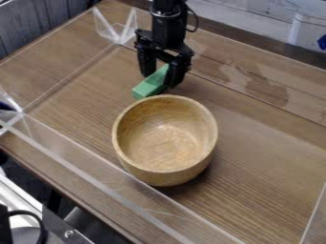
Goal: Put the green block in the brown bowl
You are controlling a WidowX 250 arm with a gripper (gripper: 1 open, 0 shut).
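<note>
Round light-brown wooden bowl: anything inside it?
The bowl shows only bare wooden floor and inner wall; the flat green block lies outside, behind its rim.

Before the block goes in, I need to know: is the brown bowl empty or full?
Empty: the brown bowl shows only bare wood grain inside its walls.
</note>
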